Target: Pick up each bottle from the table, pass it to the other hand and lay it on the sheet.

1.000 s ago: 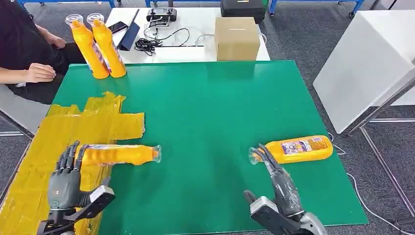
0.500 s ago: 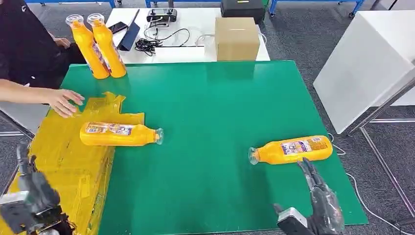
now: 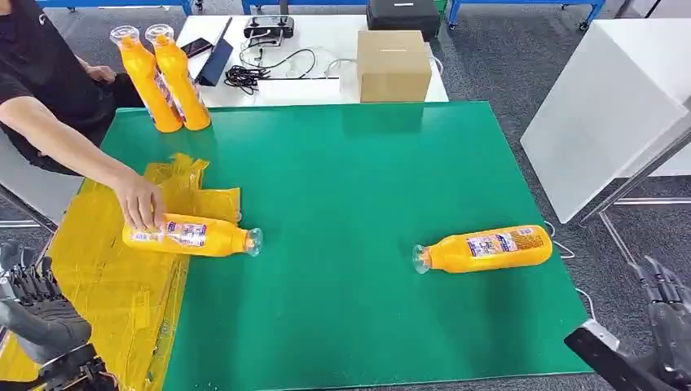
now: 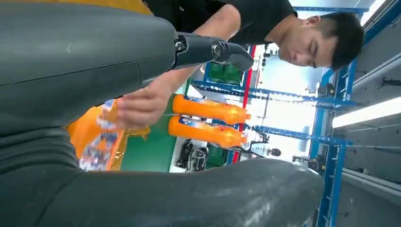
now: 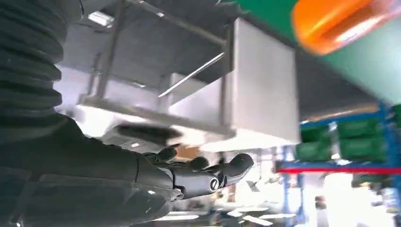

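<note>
Green table (image 3: 342, 187): work surface, with a crumpled yellow sheet (image 3: 106, 269) covering its near-left part.

Orange bottle on the sheet (image 3: 187, 236): lies on its side at the sheet's right edge, clear-capped neck pointing right onto the green. A person's hand (image 3: 140, 201) rests on its base end, the arm reaching in from the left.

Orange bottle on the table (image 3: 487, 248): lies on its side on bare green at the right, labelled face up, neck pointing left, well apart from both robot hands.

Two upright orange bottles (image 3: 161, 77): stand touching side by side at the table's far-left corner.

Left hand (image 3: 37, 305): low at the frame's left edge, beside the sheet's near part, dark fingers apart and holding nothing.

Right hand (image 3: 666, 314): off the table's near-right corner, over the grey floor. In the right wrist view its fingers (image 5: 227, 172) are loosely extended and spread, with nothing between them.

White table (image 3: 310, 57) behind the green one: carries a cardboard box (image 3: 393, 65), a coiled black cable (image 3: 248, 75) and a black controller (image 3: 269, 26).

White cabinet (image 3: 611, 106): stands on the floor to the right.
</note>
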You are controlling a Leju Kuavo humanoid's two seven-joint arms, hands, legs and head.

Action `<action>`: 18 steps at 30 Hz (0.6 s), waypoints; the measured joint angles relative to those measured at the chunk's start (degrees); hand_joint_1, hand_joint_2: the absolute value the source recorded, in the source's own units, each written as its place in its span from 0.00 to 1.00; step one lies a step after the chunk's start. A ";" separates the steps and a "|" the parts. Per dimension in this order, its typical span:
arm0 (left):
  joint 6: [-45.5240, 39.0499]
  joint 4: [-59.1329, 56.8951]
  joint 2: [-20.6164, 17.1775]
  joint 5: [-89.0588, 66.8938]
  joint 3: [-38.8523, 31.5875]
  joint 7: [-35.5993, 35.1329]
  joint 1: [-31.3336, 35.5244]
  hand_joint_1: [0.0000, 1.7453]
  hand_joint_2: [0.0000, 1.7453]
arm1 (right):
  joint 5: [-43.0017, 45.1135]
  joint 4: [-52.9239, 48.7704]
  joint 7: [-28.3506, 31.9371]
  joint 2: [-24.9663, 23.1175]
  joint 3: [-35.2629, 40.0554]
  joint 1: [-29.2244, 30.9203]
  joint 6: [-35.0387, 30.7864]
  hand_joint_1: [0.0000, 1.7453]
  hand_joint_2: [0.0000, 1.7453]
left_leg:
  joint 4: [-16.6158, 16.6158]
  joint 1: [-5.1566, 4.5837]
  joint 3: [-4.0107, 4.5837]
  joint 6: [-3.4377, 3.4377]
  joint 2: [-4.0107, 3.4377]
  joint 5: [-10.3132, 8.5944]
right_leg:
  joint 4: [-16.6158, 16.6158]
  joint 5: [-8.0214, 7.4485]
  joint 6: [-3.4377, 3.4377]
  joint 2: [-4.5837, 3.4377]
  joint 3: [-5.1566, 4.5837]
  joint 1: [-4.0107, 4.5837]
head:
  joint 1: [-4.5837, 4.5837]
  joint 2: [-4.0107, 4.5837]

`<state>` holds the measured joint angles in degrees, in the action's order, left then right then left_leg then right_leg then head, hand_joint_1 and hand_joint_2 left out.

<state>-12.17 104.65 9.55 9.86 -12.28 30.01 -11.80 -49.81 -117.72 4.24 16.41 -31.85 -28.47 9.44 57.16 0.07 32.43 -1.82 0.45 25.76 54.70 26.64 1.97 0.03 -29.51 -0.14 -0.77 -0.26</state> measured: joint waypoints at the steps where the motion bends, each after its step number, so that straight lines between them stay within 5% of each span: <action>1: 0.00 0.00 0.07 0.00 0.00 0.00 0.00 0.00 0.00 | -0.13 0.33 0.09 -0.31 -0.83 0.31 0.00 0.00 1.00 | 0.00 0.00 0.03 0.00 0.00 -0.02 | 0.01 0.00 0.00 0.00 0.37 0.00 | -0.02 0.00; 12: 0.63 -0.07 0.26 0.13 1.07 -0.79 0.91 0.00 0.00 | -6.84 7.96 -2.21 -0.59 -2.75 6.55 -0.26 0.00 1.00 | -0.01 0.02 0.07 0.01 -0.11 -0.03 | 0.01 -0.01 0.00 -0.02 0.36 0.04 | 0.00 0.00; 18: 0.98 -1.05 -0.02 -0.18 2.60 -1.84 2.88 0.00 0.00 | -9.09 19.66 -7.87 3.56 5.39 15.02 -6.49 0.00 1.00 | 0.02 0.00 0.00 -0.09 -0.18 -0.11 | 0.02 -0.07 0.03 -0.07 0.44 0.03 | 0.00 0.00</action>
<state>-11.19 103.60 9.53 9.68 -9.68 28.17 -8.91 -58.90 -98.06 -3.62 19.97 -26.46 -13.45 2.95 57.18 0.07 32.43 -1.91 0.27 25.65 54.72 26.57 2.00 -0.04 -29.07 -0.11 -0.77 -0.26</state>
